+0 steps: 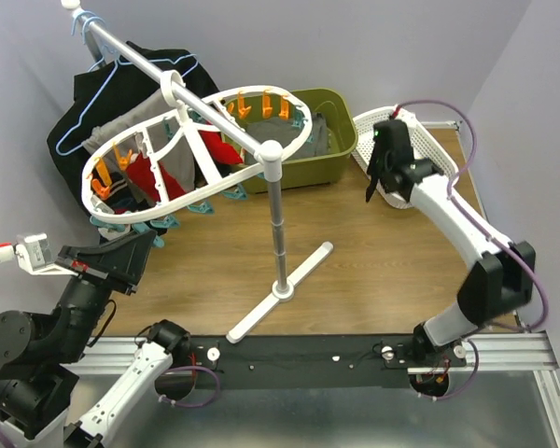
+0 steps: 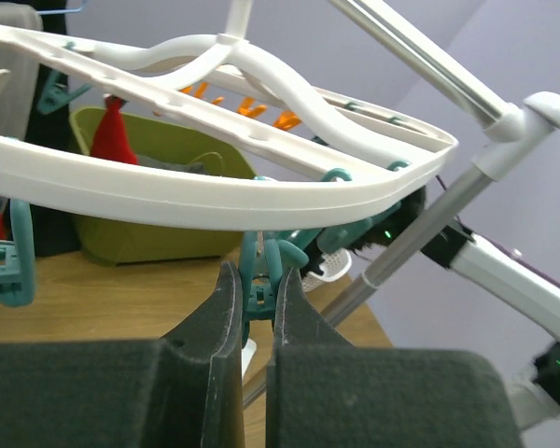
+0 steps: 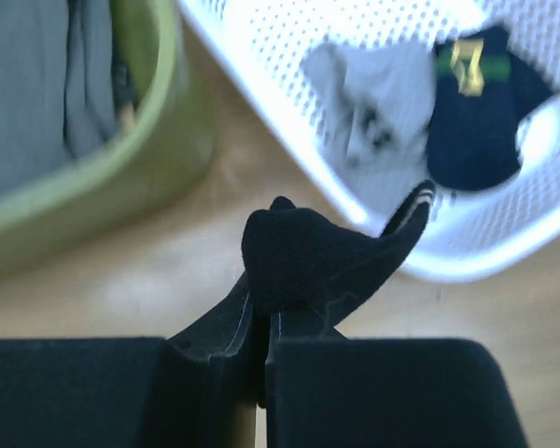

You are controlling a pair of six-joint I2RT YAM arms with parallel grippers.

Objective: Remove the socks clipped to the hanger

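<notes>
So, the large white plastic oval lattice hanger (image 2: 168,191), ringed with orange and teal pegs, is hung from the silver rail of a white-footed stand (image 1: 278,224), out over the left part of the brown wooden surface (image 1: 373,271). A couple of small red socks (image 1: 147,179) can be seen clipped under it. The rest of what's pegged there is too bunched up to be sorted out from above.

The left fingers (image 2: 219,317) are parked just under the hanger's near rim and squeezed nearly together, with only a thin slit left. A teal plastic peg (image 2: 261,280) dangling from that rim is pinched between the tips.

The right fingers (image 3: 215,327) are clamped tight on a small dark sock (image 3: 299,247) with a pale edge. It's held up off the surface at the near rim of a white mesh plastic basket (image 3: 261,47); whether it's over the basket or just beside it can't be told.

Inside that basket a light grey sock (image 3: 373,103) and a dark navy sock with a yellow mark (image 3: 476,93) are laid touching each other. Just left of the basket an olive-green plastic tub (image 1: 341,149) is set, with grey cloth (image 3: 37,84) piled inside. A black garment (image 1: 70,117) is hung at the far end of the rail.
</notes>
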